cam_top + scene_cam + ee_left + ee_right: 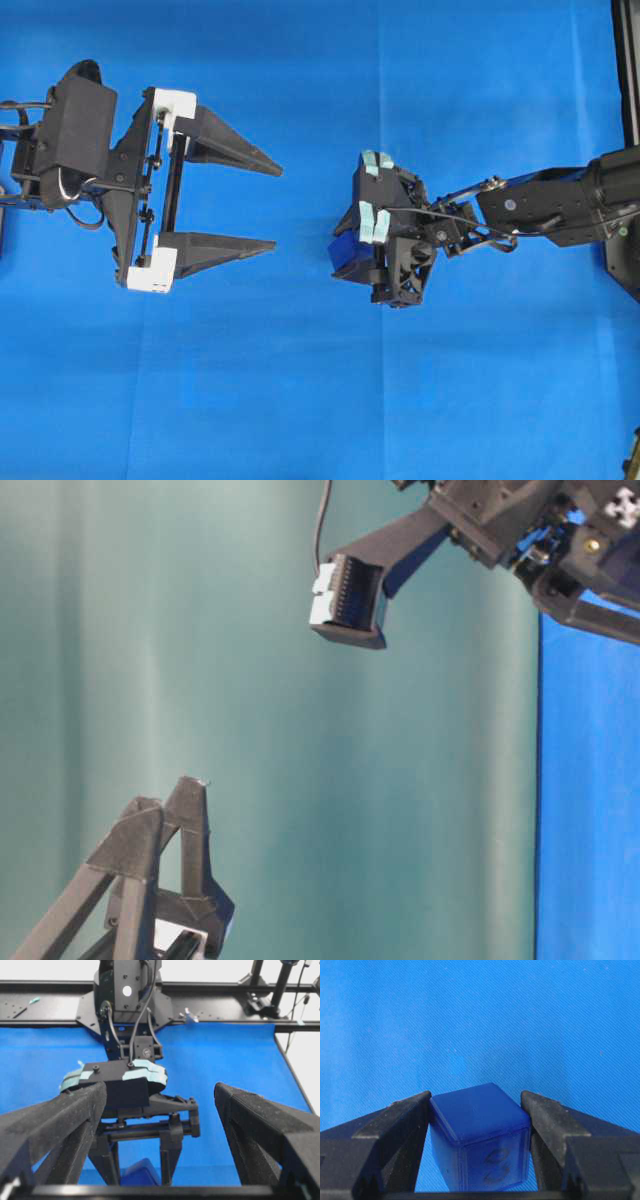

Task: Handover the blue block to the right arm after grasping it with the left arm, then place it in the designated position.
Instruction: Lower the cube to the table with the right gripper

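Note:
The blue block (pixel 343 258) is a small navy cube, pinched between the two black fingers of my right gripper (pixel 356 244), which points down over the blue cloth. In the right wrist view the block (pixel 480 1135) fills the gap of the right gripper (pixel 476 1096), with both pads against its sides. My left gripper (pixel 278 207), on white brackets, stands wide open to the left, a short way off and empty. From the left wrist I see the left gripper (pixel 160 1115) facing the taped right gripper (pixel 131 1085), with the block (pixel 143 1176) low beneath it. No mark for the designated position shows.
Bright blue cloth (pixel 320 400) covers the table. A black frame rail (pixel 225 1010) runs along the far edge behind the right arm's base. A black edge (pixel 625 60) borders the cloth at the right.

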Available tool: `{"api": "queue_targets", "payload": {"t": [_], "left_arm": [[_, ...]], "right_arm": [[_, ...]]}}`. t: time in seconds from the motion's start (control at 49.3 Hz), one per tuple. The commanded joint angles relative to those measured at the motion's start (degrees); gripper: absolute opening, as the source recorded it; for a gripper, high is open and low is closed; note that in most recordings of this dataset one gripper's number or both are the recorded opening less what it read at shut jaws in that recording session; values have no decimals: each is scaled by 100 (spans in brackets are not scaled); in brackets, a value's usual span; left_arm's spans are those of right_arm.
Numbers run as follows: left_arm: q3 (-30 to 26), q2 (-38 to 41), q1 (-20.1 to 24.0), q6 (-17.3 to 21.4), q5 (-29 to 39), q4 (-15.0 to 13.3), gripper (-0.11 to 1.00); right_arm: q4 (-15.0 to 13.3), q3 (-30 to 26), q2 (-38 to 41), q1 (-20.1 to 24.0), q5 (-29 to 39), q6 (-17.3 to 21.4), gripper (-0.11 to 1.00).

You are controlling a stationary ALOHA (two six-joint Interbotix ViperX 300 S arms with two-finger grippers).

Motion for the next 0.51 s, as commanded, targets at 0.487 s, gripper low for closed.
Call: {"api": "queue_targets", "payload": {"t": [0.487], "left_arm": [[-158, -88, 9, 9, -35, 9, 93]], "right_arm": [[-9, -176, 132, -53, -202, -79, 50]]}}
